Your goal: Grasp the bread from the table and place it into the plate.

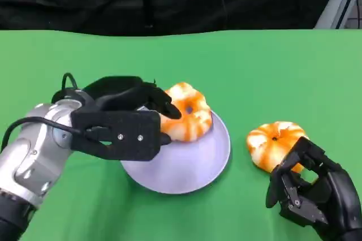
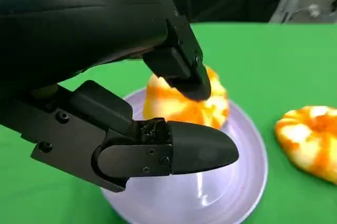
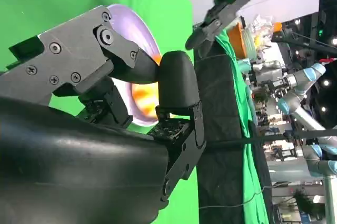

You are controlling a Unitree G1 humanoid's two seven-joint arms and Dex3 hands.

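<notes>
One orange-and-white bread [image 1: 189,113] [image 2: 184,105] lies on the far side of the lilac plate [image 1: 181,167] [image 2: 226,192]. My left hand [image 1: 121,122] [image 2: 95,40] hovers over the plate's left part. Its upper fingers reach the bread's near edge, while the thumb sits apart over bare plate, so nothing is gripped. A second bread [image 1: 274,142] [image 2: 310,140] lies on the green table to the right of the plate. My right hand [image 1: 314,193] [image 3: 105,145] sits just in front of it, fingers curved, closed together and holding nothing, the tips at the bread's near edge.
The green table [image 1: 254,65] stretches back to a black curtain. A metal frame [image 1: 339,3] stands at the far right corner. In the right wrist view the plate [image 3: 129,21] shows beyond my fingers, with lab equipment past the table edge.
</notes>
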